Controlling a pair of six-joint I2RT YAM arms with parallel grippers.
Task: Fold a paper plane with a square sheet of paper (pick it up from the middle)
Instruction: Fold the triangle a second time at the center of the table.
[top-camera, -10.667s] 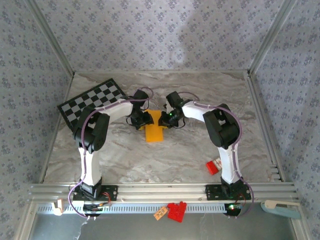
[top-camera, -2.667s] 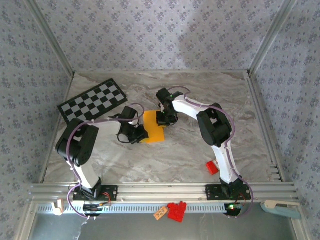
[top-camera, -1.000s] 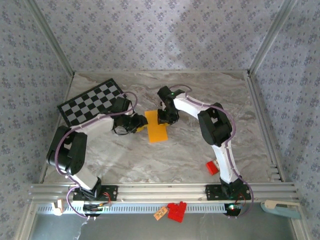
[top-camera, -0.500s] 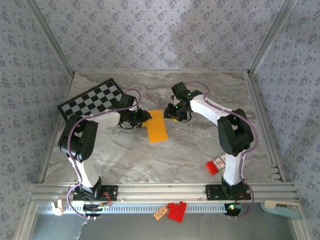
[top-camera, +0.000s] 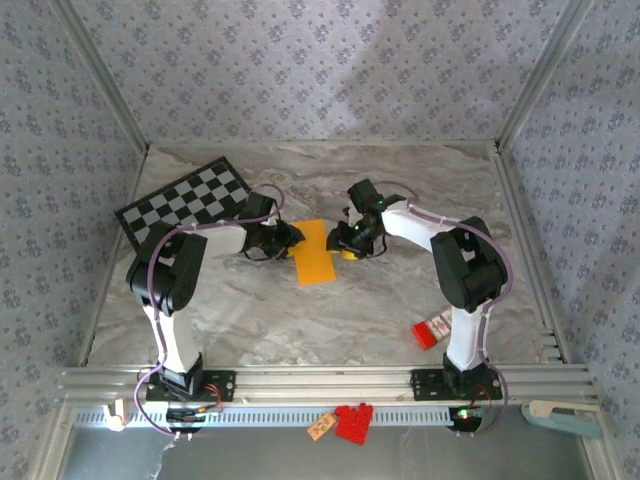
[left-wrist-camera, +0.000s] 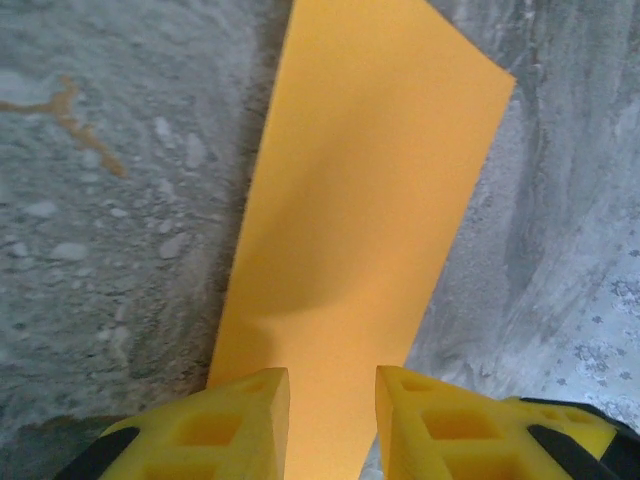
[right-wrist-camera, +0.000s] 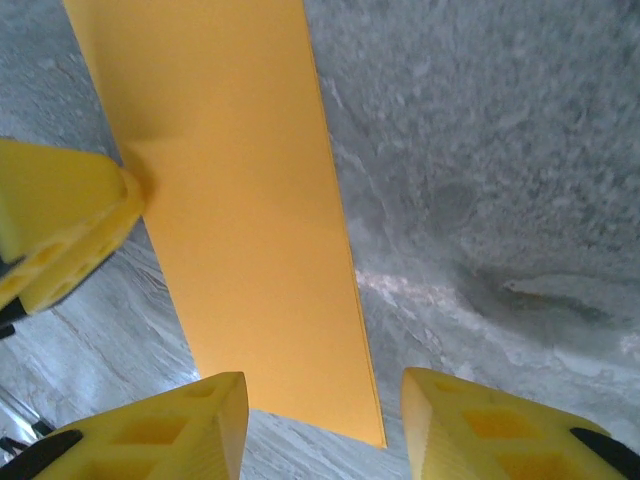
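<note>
At the far left of the worktop (top-camera: 400, 190) lies the checkered board (top-camera: 185, 205), out of play. Next to the right is my left tool (top-camera: 288, 238), low over the left long edge of the orange sheet of paper (top-camera: 315, 252). In its wrist view the left tool (left-wrist-camera: 332, 385) has its jaws set narrow, with a slim gap through which the orange paper (left-wrist-camera: 370, 180) shows. The paper looks flat beneath the jaws, so I judge nothing is pinched.

The paper sits mid-worktop between the two tools as a long narrow rectangle, not a square, so I take it to be doubled over once. Its left long edge throws a dark shadow, which suggests it stands slightly proud of the surface.

I expect it to handle as very light, limp and easily creased. It should slide on the smooth marbled top at any sideways nudge and spring open if a fold is not pressed down. A stray pinch would leave a mark. I would pin it with one tool flat on the middle and lift a free corner or edge with the other, not scrape at the flat face.

Further right, my right tool (top-camera: 348, 243) hovers by the right long edge. From its wrist view the right tool (right-wrist-camera: 325, 400) stands about half open, holding nothing, with a corner of the paper (right-wrist-camera: 240, 230) showing between its jaws.

The small red block (top-camera: 427, 336) lies near right, well apart.
</note>
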